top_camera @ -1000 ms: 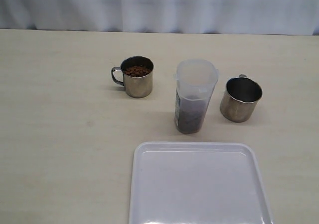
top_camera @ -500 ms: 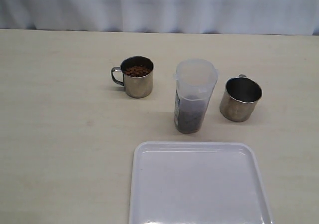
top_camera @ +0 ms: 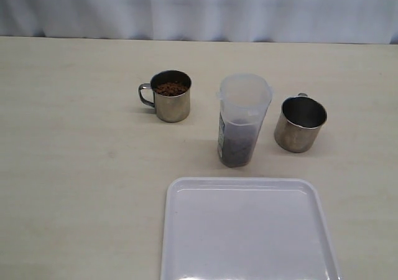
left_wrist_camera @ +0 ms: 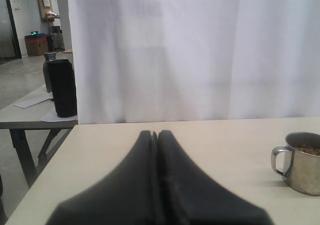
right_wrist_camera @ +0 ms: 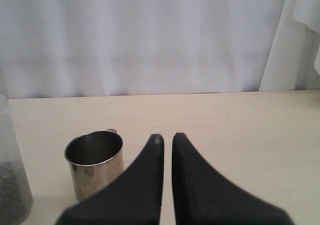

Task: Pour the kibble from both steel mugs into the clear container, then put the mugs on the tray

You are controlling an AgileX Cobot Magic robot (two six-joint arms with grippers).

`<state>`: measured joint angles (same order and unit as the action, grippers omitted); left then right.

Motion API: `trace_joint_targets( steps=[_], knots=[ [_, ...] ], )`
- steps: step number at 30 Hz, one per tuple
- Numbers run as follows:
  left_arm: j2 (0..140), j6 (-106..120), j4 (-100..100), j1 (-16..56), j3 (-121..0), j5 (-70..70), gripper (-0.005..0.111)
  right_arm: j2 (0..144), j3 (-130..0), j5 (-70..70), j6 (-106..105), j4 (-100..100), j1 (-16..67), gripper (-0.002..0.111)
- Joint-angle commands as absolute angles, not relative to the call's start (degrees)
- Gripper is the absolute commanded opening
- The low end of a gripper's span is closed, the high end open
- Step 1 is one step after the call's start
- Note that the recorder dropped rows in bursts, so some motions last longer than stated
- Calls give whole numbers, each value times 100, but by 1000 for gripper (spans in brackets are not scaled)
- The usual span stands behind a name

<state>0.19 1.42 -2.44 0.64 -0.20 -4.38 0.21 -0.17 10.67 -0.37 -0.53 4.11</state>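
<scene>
Showing matte black all over on the left gripper [left_wrist_camera: 155,133], with two smooth fingers [left_wrist_camera: 131,180] flaring broad at the base and tapering to blunt, rounded tips. Showing the same plain black on the right gripper [right_wrist_camera: 167,136], with fingers [right_wrist_camera: 142,185] sweeping up like fins and narrowing to slim tips, catching a faint sheen along the edges.

White tray [top_camera: 249,230]; kibble [top_camera: 171,89] seemingly reddish-brown
</scene>
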Motion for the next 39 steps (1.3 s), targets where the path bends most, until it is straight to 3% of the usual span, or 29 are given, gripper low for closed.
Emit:
trace_joint_targets(
  steps=[1, 22, 39],
  knots=[
    [0, 126, -231, 38, 0, -420, 0, 0, 0, 1098, -40, -38, 386, 5],
    [0, 126, -231, 38, 0, -356, 0, 0, 0, 1098, -40, -38, 386, 5],
    [0, 126, -231, 38, 0, -356, 0, 0, 0, 1098, -40, -38, 948, 5]
  ],
)
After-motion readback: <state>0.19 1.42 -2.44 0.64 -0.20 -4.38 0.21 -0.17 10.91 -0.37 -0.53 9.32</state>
